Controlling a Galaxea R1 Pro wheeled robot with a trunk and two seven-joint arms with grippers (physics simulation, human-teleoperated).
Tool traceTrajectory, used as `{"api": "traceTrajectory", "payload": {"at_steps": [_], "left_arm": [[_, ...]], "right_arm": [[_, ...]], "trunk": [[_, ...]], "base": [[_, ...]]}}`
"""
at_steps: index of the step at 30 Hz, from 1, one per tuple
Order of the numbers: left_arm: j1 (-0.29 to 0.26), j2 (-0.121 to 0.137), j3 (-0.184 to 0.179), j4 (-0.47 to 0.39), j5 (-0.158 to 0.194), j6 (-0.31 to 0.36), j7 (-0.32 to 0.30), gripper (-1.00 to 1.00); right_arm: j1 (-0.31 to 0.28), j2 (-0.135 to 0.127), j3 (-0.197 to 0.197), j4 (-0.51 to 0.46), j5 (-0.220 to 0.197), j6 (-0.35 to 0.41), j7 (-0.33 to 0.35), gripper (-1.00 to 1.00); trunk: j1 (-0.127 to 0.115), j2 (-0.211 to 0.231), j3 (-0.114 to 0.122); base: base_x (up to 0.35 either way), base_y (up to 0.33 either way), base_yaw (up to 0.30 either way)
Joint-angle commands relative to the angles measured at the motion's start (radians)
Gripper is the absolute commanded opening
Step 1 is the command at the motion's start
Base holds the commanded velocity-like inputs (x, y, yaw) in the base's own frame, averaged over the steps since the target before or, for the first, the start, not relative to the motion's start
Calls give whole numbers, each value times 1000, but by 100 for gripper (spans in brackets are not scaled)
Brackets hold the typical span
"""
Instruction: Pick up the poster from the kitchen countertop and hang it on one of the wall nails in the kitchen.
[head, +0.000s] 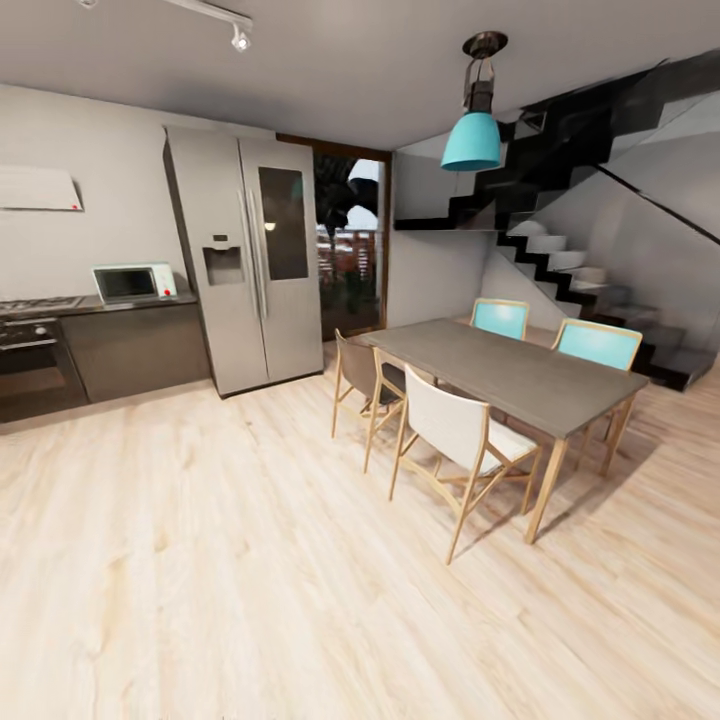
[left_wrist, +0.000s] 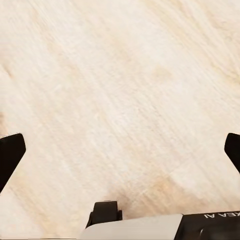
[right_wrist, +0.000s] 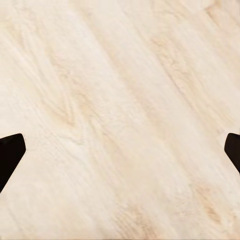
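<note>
- Pale wood-plank floor spreads across the room in our head view, and the same boards lie beneath both of our wrist cameras.
- We see the kitchen countertop at the far left, a dark worktop over dark cabinet fronts, with a white microwave standing on it and a cooktop and oven beside that.
- We cannot make out the poster on the stretch of countertop we see.
- A steel double-door refrigerator stands just beside the counter's end.
- To the right stands the dining table, with teal chairs on its far side and a white one and a brown one on the near side, under a teal pendant lamp.
- A dark staircase climbs behind the table.
- Our left gripper has its dark fingertips set wide apart over bare floor, holding nothing.
- Our right gripper likewise has its fingertips spread wide and empty.
</note>
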Motion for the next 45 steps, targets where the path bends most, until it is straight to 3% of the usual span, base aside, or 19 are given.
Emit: {"api": "traceTrajectory", "payload": {"at_steps": [1,37,45], "left_arm": [[0,-1,3,-1,-10,-2,0,100],[0,-1,3,-1,-10,-2,0,100],[0,-1,3,-1,-10,-2,0,100]], "right_arm": [[0,0,1,1,0,-3,-1,100],[-1,0,1,1,0,-3,-2,100],[0,0,1,1,0,-2,1,100]], "trunk": [[0,0,-1],[0,0,-1],[0,0,-1]], "base": [[0,0,293],[0,0,292],[158,102,128]]}}
